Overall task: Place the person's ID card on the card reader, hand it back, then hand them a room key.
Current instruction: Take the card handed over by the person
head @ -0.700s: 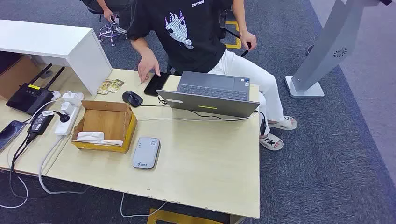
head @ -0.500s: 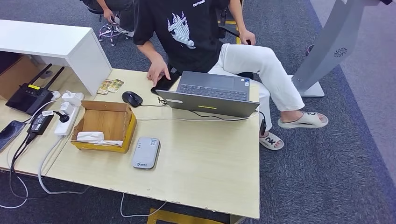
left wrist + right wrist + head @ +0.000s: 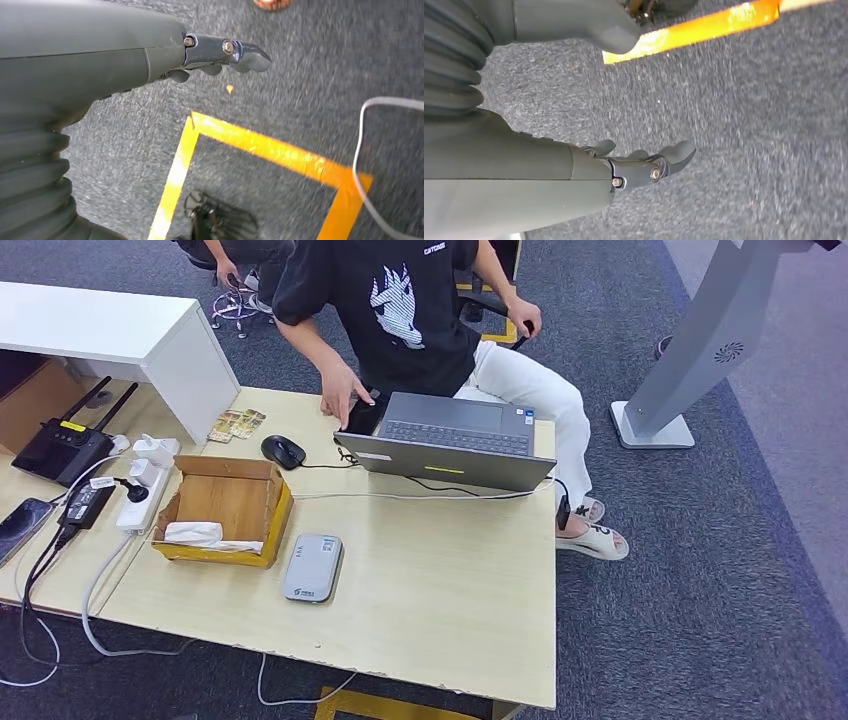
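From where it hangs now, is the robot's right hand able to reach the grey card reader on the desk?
Probably yes. The right hand hangs empty over the carpet. The card reader lies near the robot's edge of the desk, beside the cardboard box, with nothing on top.

The head view is evenly and brightly lit from above, with soft, short shadows under the laptop and box on the desk. No strong glare; the pale desk top looks slightly washed. Detail is fairly sharp, softer toward the corners. Both wrist views are dimmer and blurred: the carpet grain is smeared, the yellow tape edges are soft, and the near grey covers are out of focus.
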